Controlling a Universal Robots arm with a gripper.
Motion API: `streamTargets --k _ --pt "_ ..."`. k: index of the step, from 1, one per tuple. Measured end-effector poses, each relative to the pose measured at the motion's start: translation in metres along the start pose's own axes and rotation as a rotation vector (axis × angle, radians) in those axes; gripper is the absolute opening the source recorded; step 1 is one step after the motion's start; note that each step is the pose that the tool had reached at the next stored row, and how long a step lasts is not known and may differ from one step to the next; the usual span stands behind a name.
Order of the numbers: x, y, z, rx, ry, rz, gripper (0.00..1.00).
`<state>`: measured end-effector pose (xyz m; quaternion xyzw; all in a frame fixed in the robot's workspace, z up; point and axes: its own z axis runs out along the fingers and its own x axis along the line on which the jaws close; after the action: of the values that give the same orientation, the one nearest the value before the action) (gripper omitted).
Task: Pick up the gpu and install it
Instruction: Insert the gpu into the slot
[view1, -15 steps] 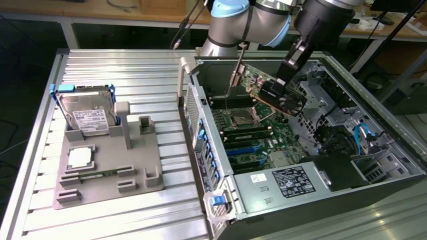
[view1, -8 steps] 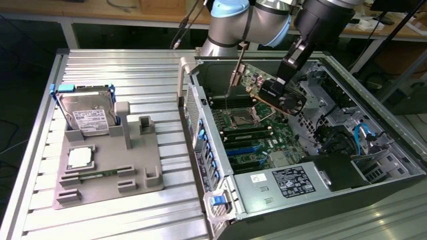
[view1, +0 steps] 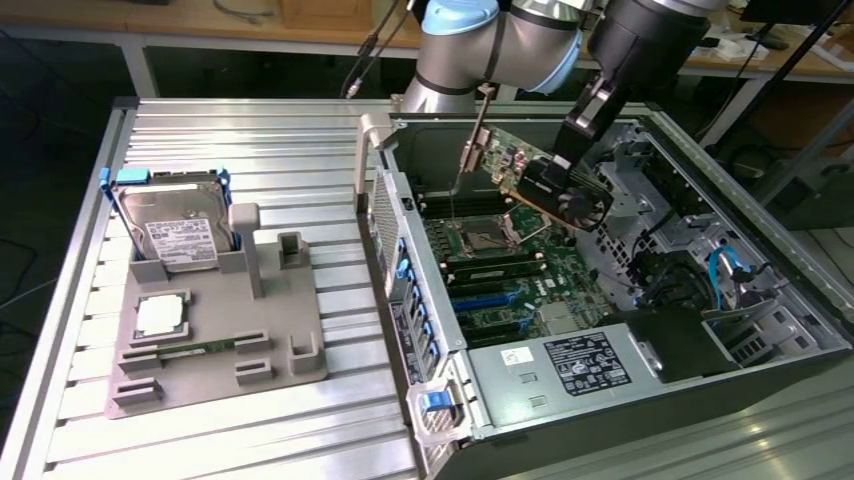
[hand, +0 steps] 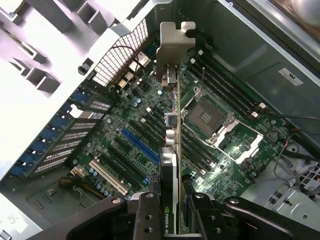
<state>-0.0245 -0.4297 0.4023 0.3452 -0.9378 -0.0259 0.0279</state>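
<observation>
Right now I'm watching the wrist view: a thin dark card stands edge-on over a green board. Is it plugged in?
Observer: No; the thin dark circuit card with a silvery end bracket hangs tilted above the green motherboard, held by the black gripper.
Operator: What's outside the open metal case?
Observer: On the exterior view's left, a grey plastic holder carries a boxy silver hard drive with blue rails.
Operator: Anything else there?
Observer: A small square silver chip lies flat on it.
</observation>
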Motion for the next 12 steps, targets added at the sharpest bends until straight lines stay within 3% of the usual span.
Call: streamTargets --k 4,12 --pt "0.0 0.0 0.0 0.0007 0.0013 -0.019 0.27" --pt "0.0 0.0 0.0002 0.0044 0.0088 -0.13 0.27"
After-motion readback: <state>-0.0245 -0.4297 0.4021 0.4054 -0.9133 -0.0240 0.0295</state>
